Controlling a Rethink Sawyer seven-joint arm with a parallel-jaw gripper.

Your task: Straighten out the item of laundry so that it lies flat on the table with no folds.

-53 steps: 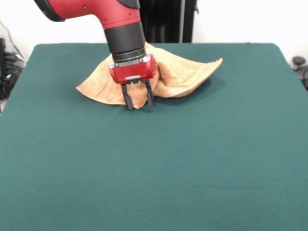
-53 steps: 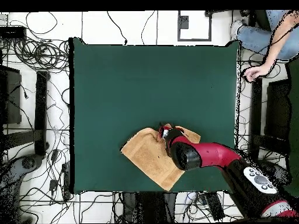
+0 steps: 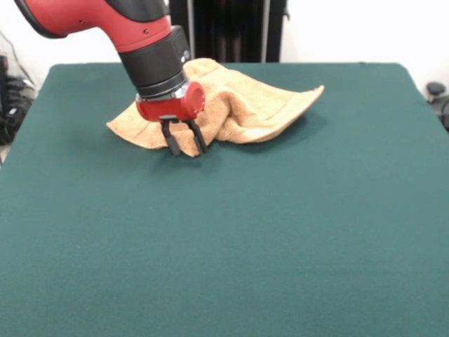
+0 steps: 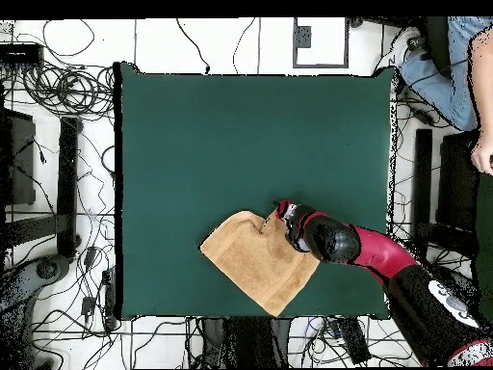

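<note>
Your gripper (image 3: 184, 149) is at the towel (image 3: 238, 105) edge; jaws wide open, empty. A fold remains on the bench (image 3: 280, 232).

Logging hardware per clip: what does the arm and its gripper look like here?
A thick red arm runs into a black cylindrical wrist section ringed by a thin silver band. Below it sits a rounded red gripper housing with a small grey plate and two short, slim black fingers. No loose cables show on the arm.
</note>
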